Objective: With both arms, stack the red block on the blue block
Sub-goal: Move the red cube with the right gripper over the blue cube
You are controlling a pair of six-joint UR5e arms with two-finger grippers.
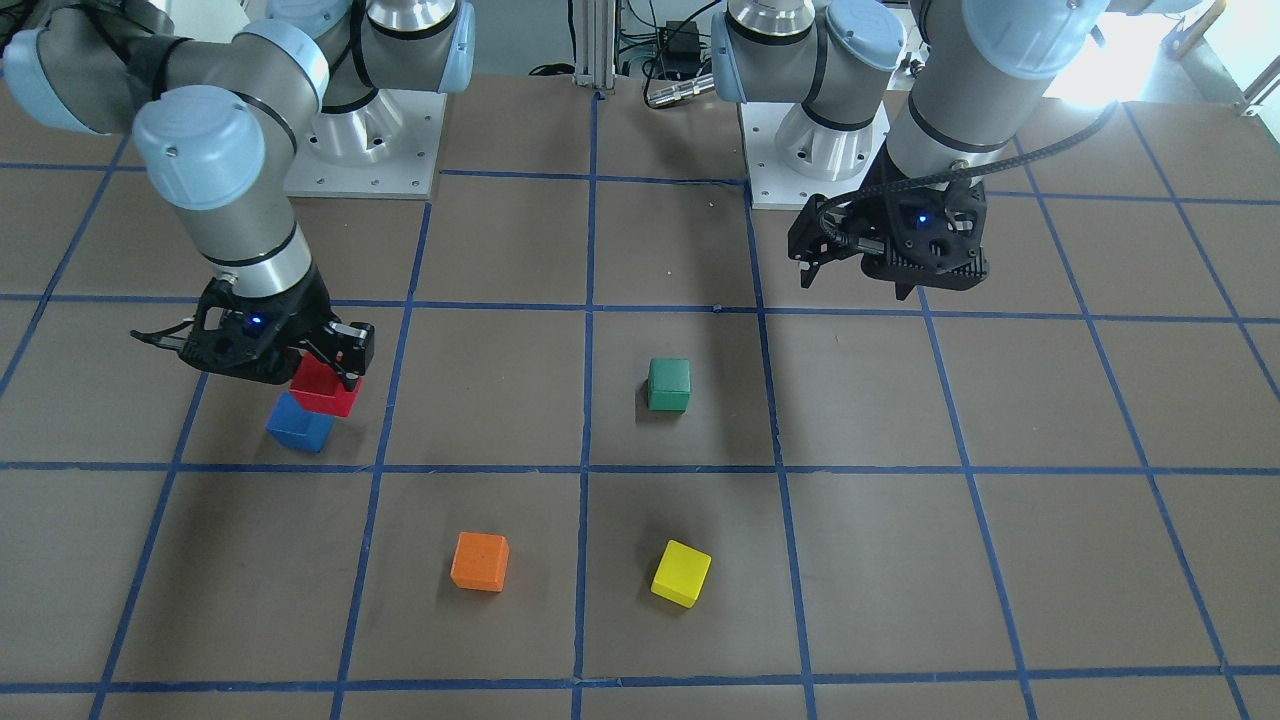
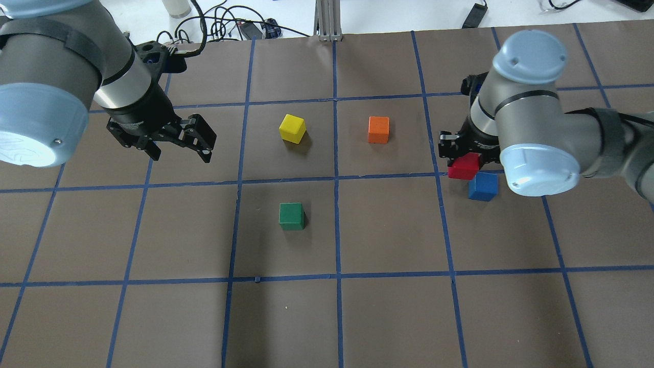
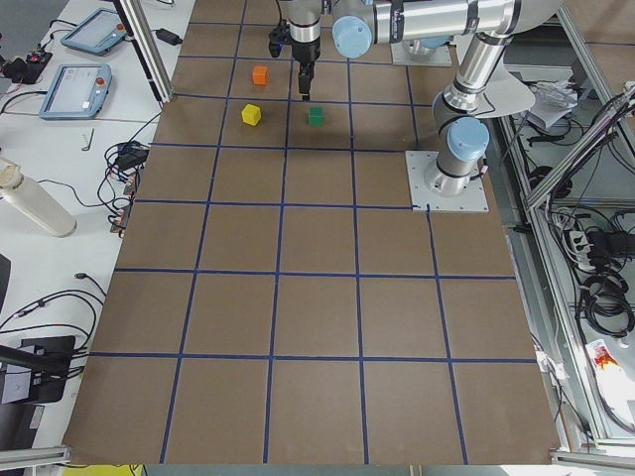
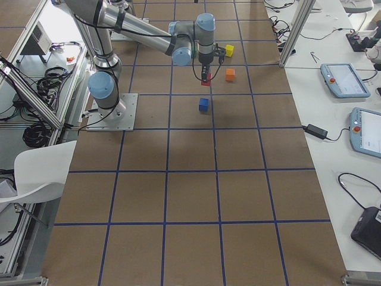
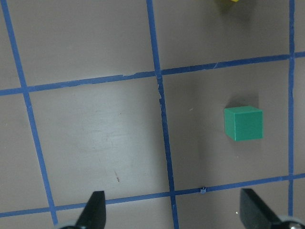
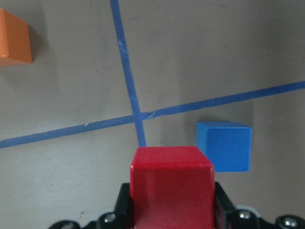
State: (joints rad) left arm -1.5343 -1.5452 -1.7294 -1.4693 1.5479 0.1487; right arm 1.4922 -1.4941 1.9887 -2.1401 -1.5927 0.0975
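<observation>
One red block (image 1: 325, 390) held in right fingers (image 6: 125, 200), near blue block (image 1: 300, 425)

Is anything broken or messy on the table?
Nothing looks broken or spilled. The yellow block sits a bit twisted against the blue lines, and the right gripper holds the red block beside the blue block, not on it yet.
</observation>
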